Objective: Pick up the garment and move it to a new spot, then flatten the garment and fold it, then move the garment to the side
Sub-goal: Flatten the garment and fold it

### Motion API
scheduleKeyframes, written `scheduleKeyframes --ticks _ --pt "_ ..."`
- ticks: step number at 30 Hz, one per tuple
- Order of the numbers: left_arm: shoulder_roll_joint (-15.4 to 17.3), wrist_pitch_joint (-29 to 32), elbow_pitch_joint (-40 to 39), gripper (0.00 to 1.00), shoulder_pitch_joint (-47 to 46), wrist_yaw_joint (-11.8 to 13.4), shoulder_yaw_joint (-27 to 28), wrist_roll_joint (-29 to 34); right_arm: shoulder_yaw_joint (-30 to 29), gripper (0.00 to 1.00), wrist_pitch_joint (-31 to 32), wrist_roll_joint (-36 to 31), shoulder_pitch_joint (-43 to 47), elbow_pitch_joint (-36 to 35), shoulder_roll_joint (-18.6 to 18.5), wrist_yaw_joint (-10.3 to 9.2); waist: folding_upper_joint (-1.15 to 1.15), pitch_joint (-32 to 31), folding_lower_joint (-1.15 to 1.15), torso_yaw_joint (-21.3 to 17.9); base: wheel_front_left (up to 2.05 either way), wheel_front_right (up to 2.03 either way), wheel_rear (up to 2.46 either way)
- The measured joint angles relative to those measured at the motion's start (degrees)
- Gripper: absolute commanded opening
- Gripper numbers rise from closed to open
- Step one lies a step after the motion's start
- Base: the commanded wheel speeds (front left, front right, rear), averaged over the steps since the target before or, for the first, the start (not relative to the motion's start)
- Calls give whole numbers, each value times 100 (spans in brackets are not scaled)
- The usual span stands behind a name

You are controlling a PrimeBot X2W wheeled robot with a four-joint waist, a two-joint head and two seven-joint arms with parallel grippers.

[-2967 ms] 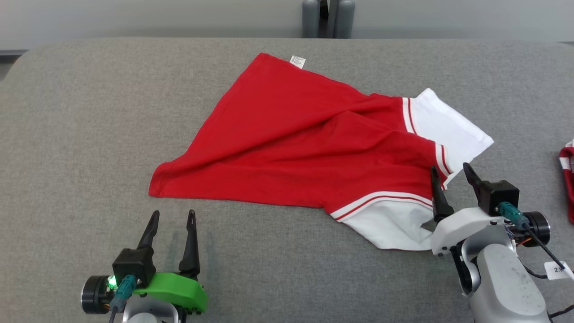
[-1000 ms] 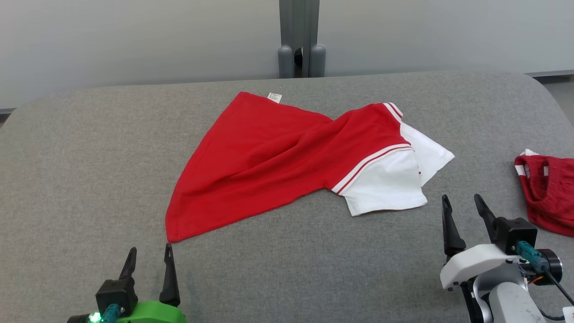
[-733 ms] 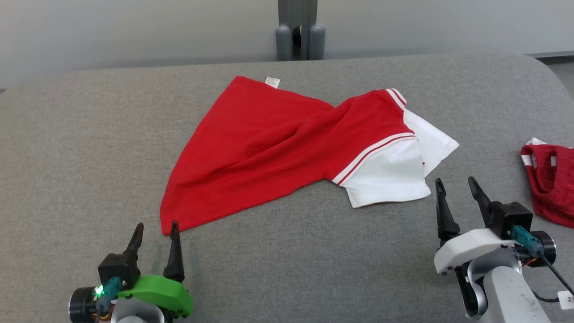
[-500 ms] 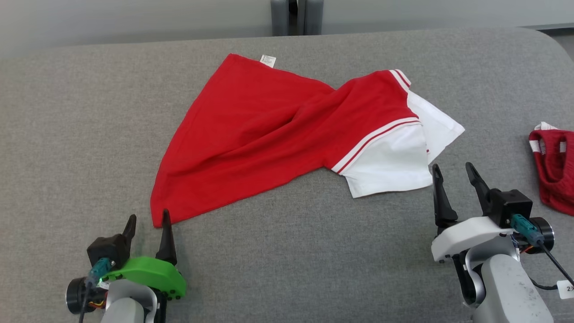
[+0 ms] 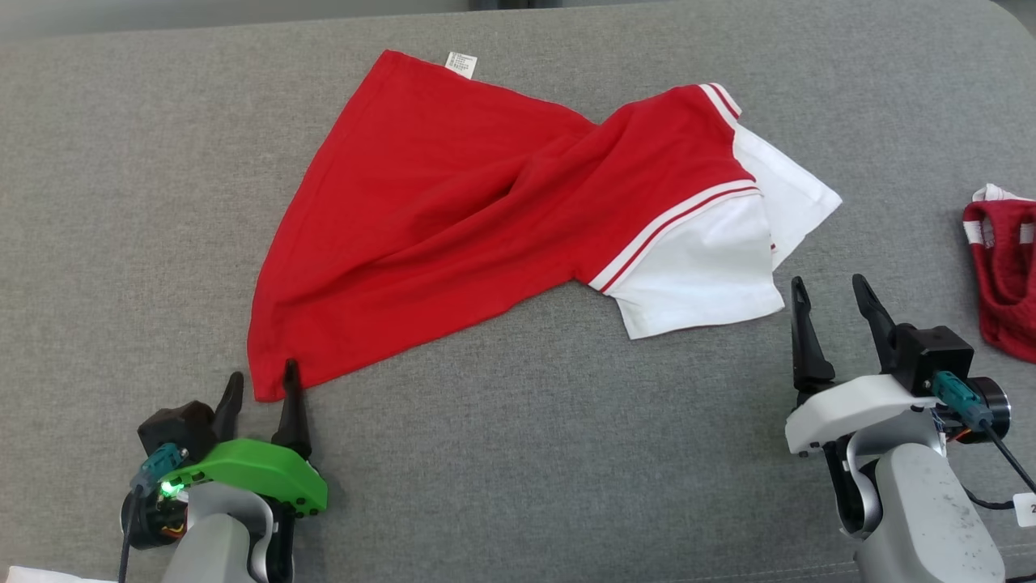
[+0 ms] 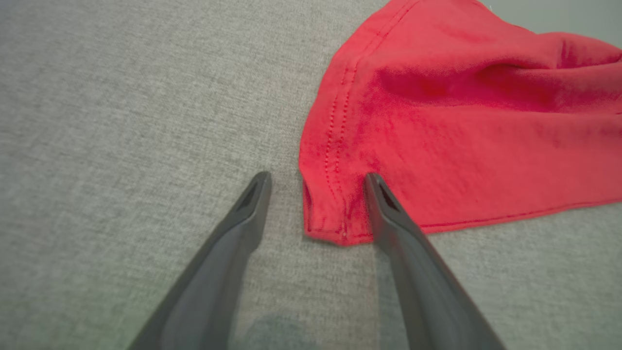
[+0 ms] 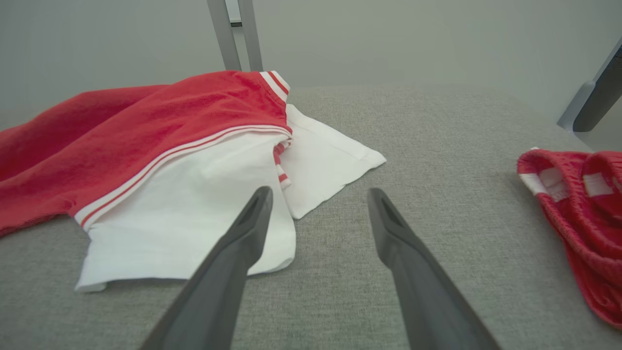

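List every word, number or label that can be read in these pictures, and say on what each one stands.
"2": on the small white tag at the lower right edge of the head view; the picture's edge cuts off the rest.
Unreadable: the white care label at the far corner of the red garment bears fine print, too small to read.
I can read no other text, brand or sign.

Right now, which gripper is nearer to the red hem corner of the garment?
Left. The left gripper straddles the hem corner, open; the right gripper is open near the white sleeve, at the garment's other end.
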Motion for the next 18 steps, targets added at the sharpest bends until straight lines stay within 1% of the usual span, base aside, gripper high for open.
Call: scheduleKeyframes --ticks 1,2,3,9,12,18 --pt "9 -9 10 23 -14 -2 -54 -77 0 100 0 2 0 4 0 0 0 4 0 5 0 0 0" --pt "14 -16 11 14 -24 -3 -129 -136 2 100 0 12 -1 18 0 0 0 9 0 13 0 0 0" --pt "23 -18 27 0 -41 -3 -204 -177 4 100 -1 26 -1 35 0 0 0 15 0 21 0 0 0" --pt "-30 -19 89 0 -147 -46 -586 -377 -13 100 0 70 -66 146 0 0 0 72 0 98 0 0 0" --pt "-37 -15 51 0 -166 -47 -608 -371 -3 100 -1 172 -151 237 1 0 0 106 0 145 0 0 0" --pt "-103 32 -151 0 -155 -40 -494 -155 100 100 -1 452 -309 505 3 0 0 179 0 261 0 0 0"
